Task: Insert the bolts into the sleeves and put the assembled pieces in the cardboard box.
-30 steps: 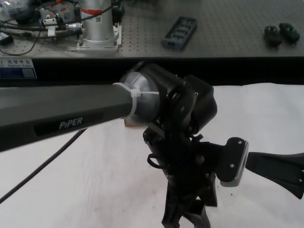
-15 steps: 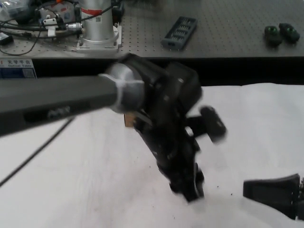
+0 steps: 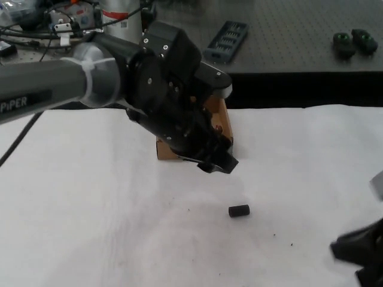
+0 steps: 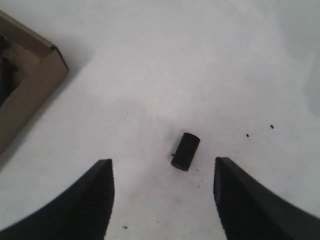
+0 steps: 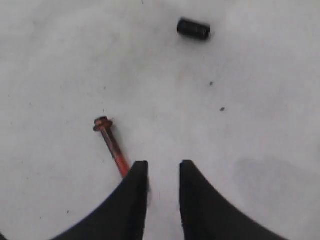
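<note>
A short black sleeve (image 3: 239,210) lies on its side on the white cloth (image 3: 90,227), a little in front of the cardboard box (image 3: 221,116). My left gripper (image 3: 215,161) hangs over the box's front edge. In the left wrist view it (image 4: 162,161) is open wide, with the sleeve (image 4: 185,151) on the cloth below the gap and the box corner (image 4: 30,90) off to one side. My right gripper (image 5: 163,164) is open by a narrow gap and holds nothing. A red-brown bolt (image 5: 111,144) lies flat, its shank running under one fingertip. The sleeve (image 5: 193,28) lies farther off.
The left arm's forearm (image 3: 54,89) stretches across the left half of the bench. The right gripper (image 3: 359,251) sits low at the front right corner. Behind the cloth is a perforated metal bench with a slotted black holder (image 3: 226,39), two dark knobs (image 3: 355,42) and a metal post (image 3: 122,30).
The left arm has lifted and swung back-left toward the box, uncovering the sleeve on the cloth. The right gripper has drawn back toward the front right corner.
</note>
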Robot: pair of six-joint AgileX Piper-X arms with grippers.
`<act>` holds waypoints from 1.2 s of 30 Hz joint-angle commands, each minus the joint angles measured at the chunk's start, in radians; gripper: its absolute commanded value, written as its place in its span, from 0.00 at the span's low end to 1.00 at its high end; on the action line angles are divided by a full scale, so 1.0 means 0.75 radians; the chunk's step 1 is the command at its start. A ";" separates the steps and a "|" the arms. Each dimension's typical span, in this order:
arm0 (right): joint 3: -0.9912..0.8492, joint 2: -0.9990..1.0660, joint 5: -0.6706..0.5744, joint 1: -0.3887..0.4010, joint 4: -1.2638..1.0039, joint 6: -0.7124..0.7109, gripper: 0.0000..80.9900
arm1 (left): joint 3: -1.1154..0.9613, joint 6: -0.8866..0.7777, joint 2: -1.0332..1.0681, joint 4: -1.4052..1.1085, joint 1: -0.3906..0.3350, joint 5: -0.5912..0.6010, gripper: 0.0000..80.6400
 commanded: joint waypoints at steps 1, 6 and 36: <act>-0.013 0.106 0.079 0.102 0.014 0.079 0.37 | -0.006 0.021 -0.019 0.030 0.051 -0.012 0.53; -0.040 0.303 0.132 0.310 -0.012 0.090 0.29 | -0.006 0.009 -0.045 0.095 0.136 0.029 0.53; -0.362 0.749 0.246 0.514 0.095 -0.198 0.28 | -0.006 -0.023 -0.171 0.109 0.299 0.141 0.53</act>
